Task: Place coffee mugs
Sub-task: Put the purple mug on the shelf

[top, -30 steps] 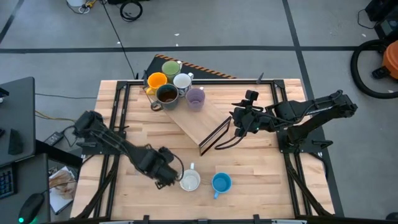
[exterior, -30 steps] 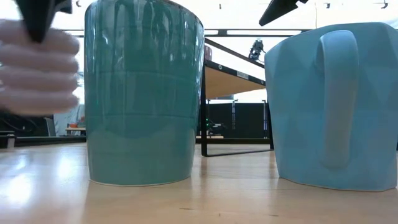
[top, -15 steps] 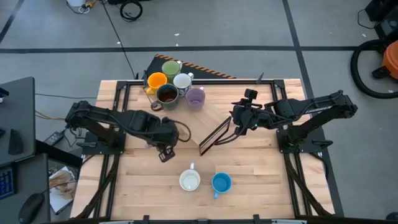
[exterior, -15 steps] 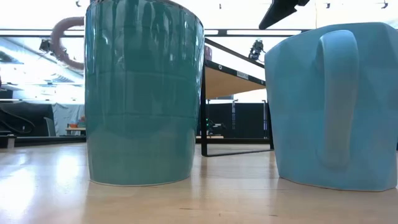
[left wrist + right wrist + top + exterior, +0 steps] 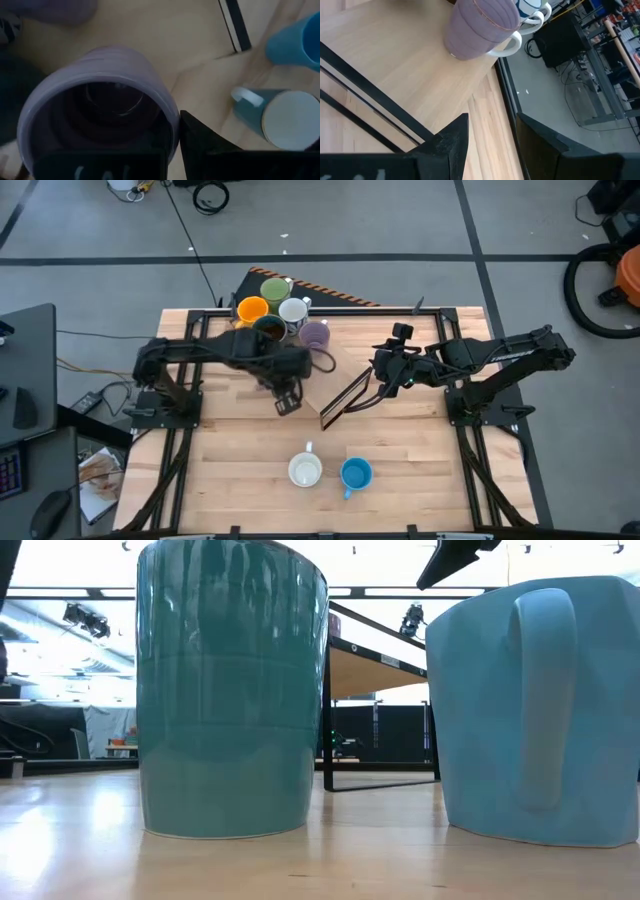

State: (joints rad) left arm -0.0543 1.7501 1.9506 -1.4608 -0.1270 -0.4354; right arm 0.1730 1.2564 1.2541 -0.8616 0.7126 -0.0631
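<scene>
My left gripper (image 5: 287, 397) hangs over the near left edge of the slanted wooden board (image 5: 322, 370), shut on a lavender mug (image 5: 100, 105). On the board's far end stand a green mug (image 5: 273, 288), an orange mug (image 5: 251, 309), a white mug (image 5: 293, 310), a dark brown mug (image 5: 268, 328) partly under my left arm, and a second lavender mug (image 5: 315, 336) (image 5: 480, 25). A teal mug with a white inside (image 5: 305, 471) (image 5: 230, 690) and a blue mug (image 5: 356, 474) (image 5: 540, 710) stand near the table's near edge. My right gripper (image 5: 384, 385) (image 5: 492, 145) waits open at the board's right side. My left gripper holds the lavender mug by its rim (image 5: 172, 127), coming from above and pointing down. One finger (image 5: 205, 145) lies outside the wall and the other seems to reach inside the mouth. The mug is lifted clear, mouth up, below the fingers.
The board rests on a black wire frame (image 5: 345, 398) that slopes toward the table's middle. Black rails (image 5: 190, 370) run along the left and right of the table. Bare wood lies between the board and the two near mugs.
My left gripper, carrying the lavender mug, has risen from beside the teal mug at the near edge. It has swung toward the far edge and to the right, ending over the board's near left edge. The teal and blue mugs stayed put.
</scene>
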